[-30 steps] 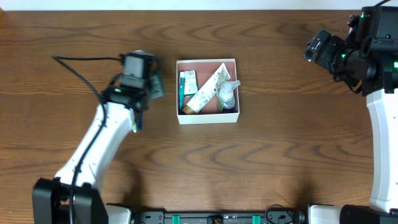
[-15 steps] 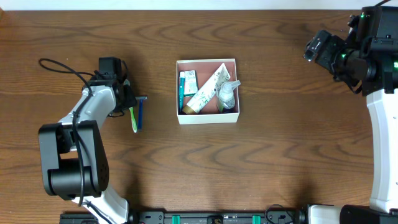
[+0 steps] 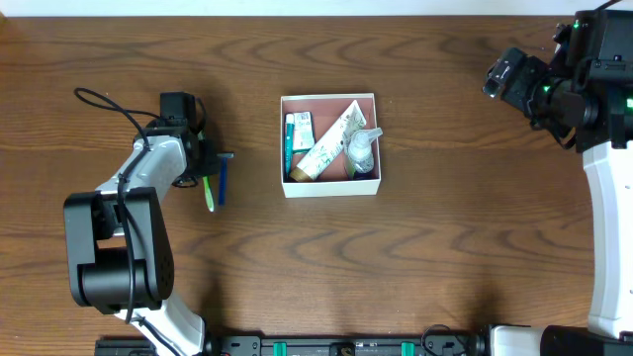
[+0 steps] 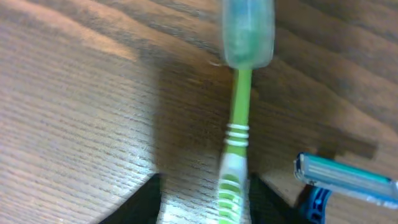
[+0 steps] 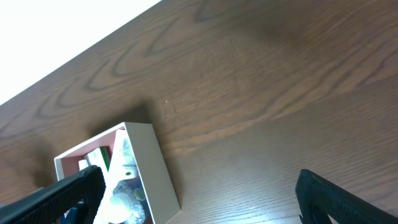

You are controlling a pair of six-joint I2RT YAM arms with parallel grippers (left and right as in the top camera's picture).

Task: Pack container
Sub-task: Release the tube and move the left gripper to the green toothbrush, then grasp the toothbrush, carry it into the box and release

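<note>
The container [image 3: 331, 188], a square white-walled box with a reddish floor, sits mid-table and holds a toothpaste tube [image 3: 328, 138], a green-and-white carton [image 3: 300, 130] and a clear bottle [image 3: 362, 146]. It also shows in the right wrist view [image 5: 155, 171]. A green toothbrush [image 3: 209, 194] and a blue razor [image 3: 222, 184] lie on the table to its left. My left gripper [image 3: 205, 168] is low over them. In the left wrist view its open fingers [image 4: 205, 205] straddle the toothbrush handle [image 4: 240, 118], with the razor [image 4: 342, 177] to the right. My right gripper [image 3: 499, 74] is open and empty at the far right [image 5: 199, 208].
The wooden table [image 3: 445, 247] carries nothing else. A black cable [image 3: 104, 99] loops from the left arm. The left arm's base [image 3: 114, 257] stands at the lower left and the right arm's white link [image 3: 608, 227] runs along the right edge.
My left arm has pulled back to the left, away from the container, and come down over the toothbrush and razor. The right arm has not moved.
</note>
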